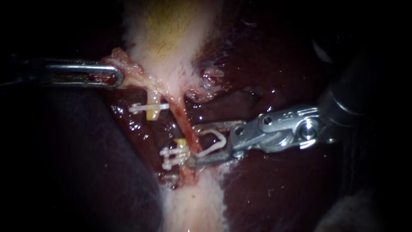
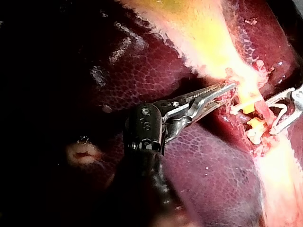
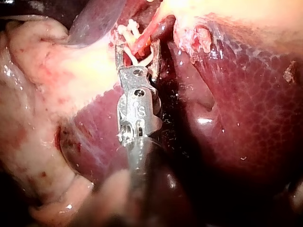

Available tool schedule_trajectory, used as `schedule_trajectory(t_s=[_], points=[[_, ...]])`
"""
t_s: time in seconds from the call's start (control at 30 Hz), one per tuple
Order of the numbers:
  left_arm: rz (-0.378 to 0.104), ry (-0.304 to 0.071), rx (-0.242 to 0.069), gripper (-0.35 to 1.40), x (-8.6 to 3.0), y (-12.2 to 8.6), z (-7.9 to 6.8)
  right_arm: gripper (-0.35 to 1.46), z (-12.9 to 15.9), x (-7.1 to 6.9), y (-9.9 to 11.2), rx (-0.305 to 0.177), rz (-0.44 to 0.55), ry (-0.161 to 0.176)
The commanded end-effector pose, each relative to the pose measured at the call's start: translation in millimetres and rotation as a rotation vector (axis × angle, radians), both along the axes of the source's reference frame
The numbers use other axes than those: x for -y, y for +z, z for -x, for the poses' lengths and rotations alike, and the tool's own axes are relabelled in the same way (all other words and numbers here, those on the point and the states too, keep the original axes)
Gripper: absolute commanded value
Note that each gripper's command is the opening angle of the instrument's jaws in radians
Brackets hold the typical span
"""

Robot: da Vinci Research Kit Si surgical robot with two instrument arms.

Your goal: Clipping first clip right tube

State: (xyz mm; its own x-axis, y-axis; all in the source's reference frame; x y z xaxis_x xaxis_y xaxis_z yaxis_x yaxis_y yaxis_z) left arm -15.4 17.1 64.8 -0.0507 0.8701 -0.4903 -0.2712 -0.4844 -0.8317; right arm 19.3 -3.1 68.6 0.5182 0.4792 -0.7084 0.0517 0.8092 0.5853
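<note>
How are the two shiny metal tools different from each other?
The left instrument has slim jaws shut on a bit of pale tissue. The right instrument has jaws that stand wide apart and carry an open white clip. The right tube runs between the right instrument's jaws, and no tube lies in the left instrument's. The left instrument looks thin and the right instrument chunkier. Both are metal.

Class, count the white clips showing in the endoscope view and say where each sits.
4: upper clip on the upper tube stump; two clips side by side on the lower stump; open clip in the right instrument's jaws.
</note>
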Motion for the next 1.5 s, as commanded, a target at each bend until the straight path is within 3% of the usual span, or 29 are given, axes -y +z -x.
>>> schedule_trajectory(t_s=[0.03, 0.2, 0.5, 0.73, 0.93, 1.23, 1.5], points=[[0.000, 0.000, 0.000, -0.35, 0.0, -0.1, 0.0, 0.50, -0.3, 0.1, 0.2, -0.003, -0.010, 0.000], [0.000, 0.000, 0.000, -0.35, 0.0, -0.1, 0.0, 0.50, -1.9, 0.9, 1.1, -0.032, -0.052, -0.006], [0.000, 0.000, 0.000, -0.35, 0.0, 0.0, 0.0, 0.49, -2.3, 2.3, 1.7, -0.079, -0.117, -0.053], [0.000, 0.001, 0.000, -0.35, 0.0, 0.0, -0.2, 0.49, -2.3, 3.1, -0.3, -0.177, -0.176, -0.050], [0.000, 0.001, 0.001, -0.35, -0.1, 0.1, -0.2, 0.48, -2.7, 3.9, -2.3, -0.226, -0.203, -0.053], [0.000, 0.001, 0.001, -0.35, -0.2, 0.3, -0.3, 0.46, -2.8, 4.5, -3.2, -0.234, -0.205, -0.056], [0.000, 0.001, 0.001, -0.35, -0.3, 0.4, -0.3, 0.31, -2.4, 4.4, -3.2, -0.228, -0.222, -0.053]])
